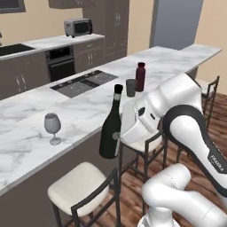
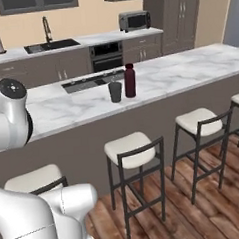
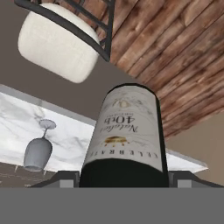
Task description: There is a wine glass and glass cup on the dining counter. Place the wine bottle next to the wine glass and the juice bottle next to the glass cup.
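My gripper (image 1: 120, 133) is shut on the wine bottle (image 1: 111, 128), a dark bottle with a pale label, held slightly tilted in the air just off the front edge of the dining counter (image 1: 26, 142). The wine glass (image 1: 52, 127) stands on the marble to the bottle's left, apart from it. Further along the counter a dark red juice bottle (image 1: 140, 76) stands beside the grey glass cup (image 1: 131, 87). In the hand view the wine bottle (image 3: 124, 131) sits between the fingertips, in my gripper (image 3: 124, 178), with the wine glass (image 3: 38, 151) on the counter (image 3: 70, 135) to one side. The right base view shows the juice bottle (image 2: 130, 81) and glass cup (image 2: 115, 91) on the counter (image 2: 188, 67).
White-cushioned bar stools (image 1: 82, 186) (image 2: 133, 145) (image 2: 199, 119) line the counter's front on a wooden floor. A cooktop (image 1: 84, 82) is set into the counter behind the cup. A back worktop holds a sink (image 2: 52, 45) and a toaster oven (image 2: 134, 21).
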